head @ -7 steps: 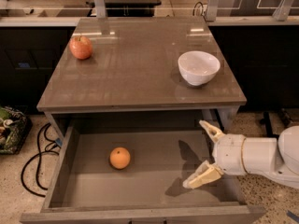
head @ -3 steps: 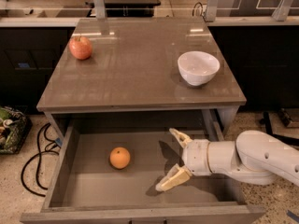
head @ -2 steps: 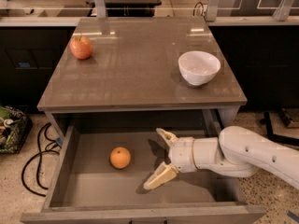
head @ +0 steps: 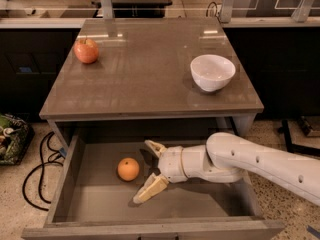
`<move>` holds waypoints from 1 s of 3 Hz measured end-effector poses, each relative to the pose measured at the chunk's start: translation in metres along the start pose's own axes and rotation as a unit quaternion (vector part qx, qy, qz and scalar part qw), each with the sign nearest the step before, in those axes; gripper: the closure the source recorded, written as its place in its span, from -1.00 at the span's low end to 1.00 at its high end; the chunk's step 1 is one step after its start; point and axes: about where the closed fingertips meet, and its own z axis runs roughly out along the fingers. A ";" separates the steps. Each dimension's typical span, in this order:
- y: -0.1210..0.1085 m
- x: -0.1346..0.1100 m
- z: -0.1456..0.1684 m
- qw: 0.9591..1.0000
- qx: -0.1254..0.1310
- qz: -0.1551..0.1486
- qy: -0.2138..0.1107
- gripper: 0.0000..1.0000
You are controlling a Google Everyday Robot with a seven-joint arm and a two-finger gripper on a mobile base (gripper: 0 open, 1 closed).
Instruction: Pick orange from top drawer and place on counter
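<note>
The orange (head: 128,169) lies on the floor of the open top drawer (head: 95,204), left of its middle. My gripper (head: 148,170) reaches into the drawer from the right, just right of the orange and a small gap away. Its two pale fingers are spread open, one above (head: 154,147) and one below (head: 150,189), with nothing between them. The counter (head: 145,69) is the grey-brown tabletop above the drawer.
A reddish apple (head: 86,50) sits at the counter's back left. A white bowl (head: 212,72) sits at its right side. Black cables (head: 37,169) and a bag (head: 10,136) lie on the floor to the left.
My gripper has moved left across the drawer, from its right side to right beside the orange, staying open. The orange has not moved.
</note>
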 end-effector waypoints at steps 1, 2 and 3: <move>0.001 0.002 0.027 1.000 -0.018 0.004 -0.002 -1.00; 0.003 0.004 0.052 0.999 -0.037 0.006 -0.008 -0.48; 0.004 0.003 0.051 0.999 -0.037 0.005 -0.008 -0.03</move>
